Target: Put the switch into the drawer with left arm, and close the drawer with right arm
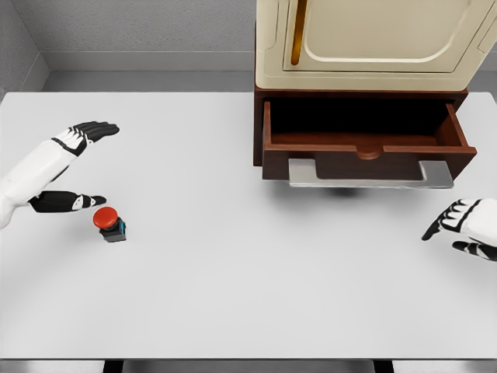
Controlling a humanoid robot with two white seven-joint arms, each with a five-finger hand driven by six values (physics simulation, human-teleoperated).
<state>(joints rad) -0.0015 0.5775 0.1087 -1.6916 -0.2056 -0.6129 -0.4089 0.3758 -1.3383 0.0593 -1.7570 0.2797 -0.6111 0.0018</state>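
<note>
Looking down from the head camera, the only view I have, I see the switch (110,223), a red button on a small dark base, sitting on the white table (233,295) at the left, outside the drawer (365,148). My left hand (74,167) is just beside it, fingers spread and thumb extended toward it, holding nothing; the thumb tip is close to the red cap but I judge it is not yet touching. The drawer stands pulled open under the cream cabinet (365,43), its grey handle (369,175) facing me, and nothing shows inside it. My right hand (466,225) rests released at the right edge, below the handle and apart from it. By my reading nothing is done yet: grasping, carrying, dropping and closing all remain.
</note>
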